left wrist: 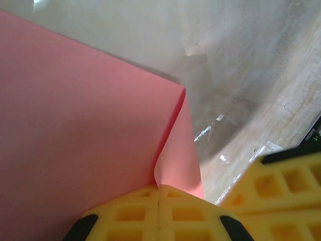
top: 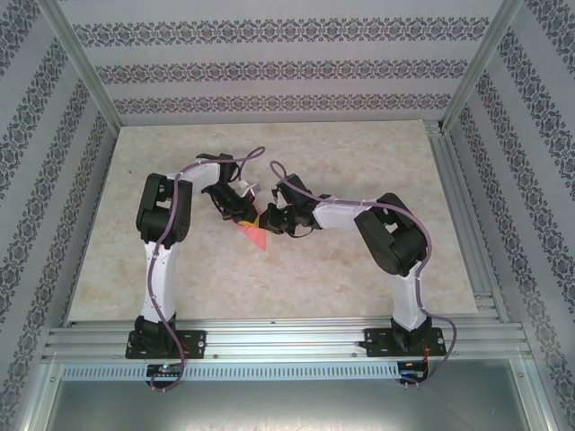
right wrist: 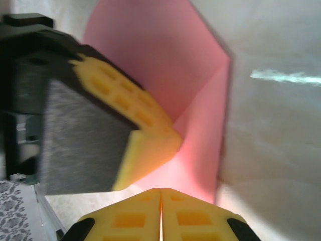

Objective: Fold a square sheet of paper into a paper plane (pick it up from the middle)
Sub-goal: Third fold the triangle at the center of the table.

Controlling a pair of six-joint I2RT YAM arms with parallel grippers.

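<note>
One table point(top: 359, 269) with a pale marbled top takes up most of the top view, framed by metal rails and patterned walls. Two arms stand on its near rail, the left arm point(top: 160, 251) and the right arm point(top: 395, 251). Both bend inward, so the two grippers meet near the middle of the table. There is one square sheet of paper point(top: 257, 235), pink-red and plain. From above, only a small pointed piece of it shows below the gripper tips, and the rest is hidden under them. The left gripper point(top: 241, 208) comes in from the left and the right gripper point(top: 274, 218) from the right, with their tips just beside each other. In the left wrist view the sheet point(left wrist: 75, 125) covers the left half of the picture and is cut off at the edges. A raised fold runs down it into the left gripper point(left wrist: 159, 201), whose yellow jaws are pressed together and pinch the paper at that fold. A second yellow finger point(left wrist: 281, 186) sits just to the right, partly out of the picture. In the right wrist view the sheet point(right wrist: 165, 65) stands behind the tips with one crease down it. The right gripper point(right wrist: 160, 201) has its jaws shut with only a thin gap. The paper reaches down to them, but whether it is caught between them is hard to make out. One finger of the left gripper point(right wrist: 130, 130) crosses in front and hides part of the sheet.
</note>
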